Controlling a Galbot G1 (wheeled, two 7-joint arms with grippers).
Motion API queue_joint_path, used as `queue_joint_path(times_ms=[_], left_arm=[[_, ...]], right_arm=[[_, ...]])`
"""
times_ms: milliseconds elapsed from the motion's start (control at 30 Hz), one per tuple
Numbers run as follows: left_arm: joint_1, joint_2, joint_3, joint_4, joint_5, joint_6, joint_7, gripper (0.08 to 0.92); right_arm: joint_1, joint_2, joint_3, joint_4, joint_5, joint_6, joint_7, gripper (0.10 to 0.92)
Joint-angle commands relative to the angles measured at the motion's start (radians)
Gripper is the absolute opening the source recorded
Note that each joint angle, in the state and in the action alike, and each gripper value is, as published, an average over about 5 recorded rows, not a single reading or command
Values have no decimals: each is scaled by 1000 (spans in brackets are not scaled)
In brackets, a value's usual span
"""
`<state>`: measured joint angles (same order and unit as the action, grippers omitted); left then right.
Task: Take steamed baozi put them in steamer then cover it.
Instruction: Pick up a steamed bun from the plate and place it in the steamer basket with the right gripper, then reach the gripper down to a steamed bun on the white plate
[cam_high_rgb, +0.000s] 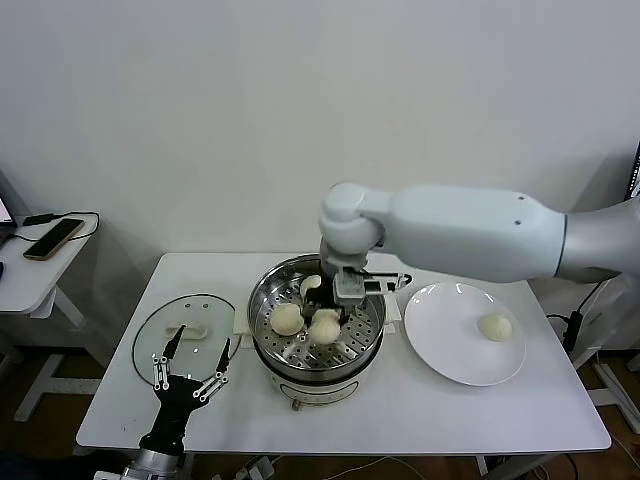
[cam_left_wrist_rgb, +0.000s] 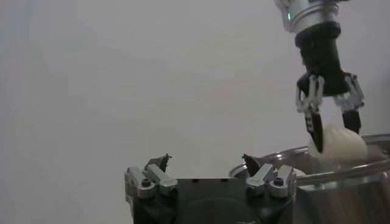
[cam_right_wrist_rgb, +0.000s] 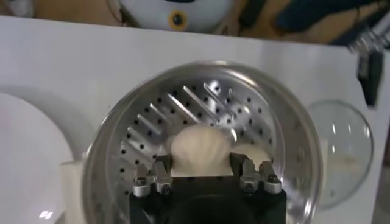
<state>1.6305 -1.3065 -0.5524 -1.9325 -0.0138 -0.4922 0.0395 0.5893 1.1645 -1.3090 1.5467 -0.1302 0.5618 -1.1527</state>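
Note:
The steamer stands at mid table, its perforated tray in view. My right gripper reaches into it and is shut on a baozi, gripped between both fingers in the right wrist view. The left wrist view shows that baozi at rim height. A second baozi lies on the tray beside it. A third cream bun shows by the far wall. One baozi lies on the white plate. The glass cover lies flat to the steamer's left. My left gripper is open and empty by the cover.
A side table with a phone stands at the far left. Cables hang beyond the table's right edge. The wall is close behind the table.

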Motion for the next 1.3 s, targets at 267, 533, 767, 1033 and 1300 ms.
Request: queue_joint_path(times_ms=[267,533,767,1033,1300], left_arm=[[-3,0,-3,9,-8,-7,0,823],[-5,-1,-4,15,-9,-11,-1,823],[-7,-1,-2,17,-9,-10,0,823],[-9,-2,1,9,-6,-2,0,823],[-12,-6,13,5,6,4,-1,823]], right_arm=[[-80,42,-1,2,-95,59,-12,679],[-83,48,7,-4,-118,55,-6,781],[-51,-4,98,-1,-86,26,-31,822],[-9,-265,274,-91,207,-346,-154,823],[-61,-446,325,-410,339,-595,-150,823]])
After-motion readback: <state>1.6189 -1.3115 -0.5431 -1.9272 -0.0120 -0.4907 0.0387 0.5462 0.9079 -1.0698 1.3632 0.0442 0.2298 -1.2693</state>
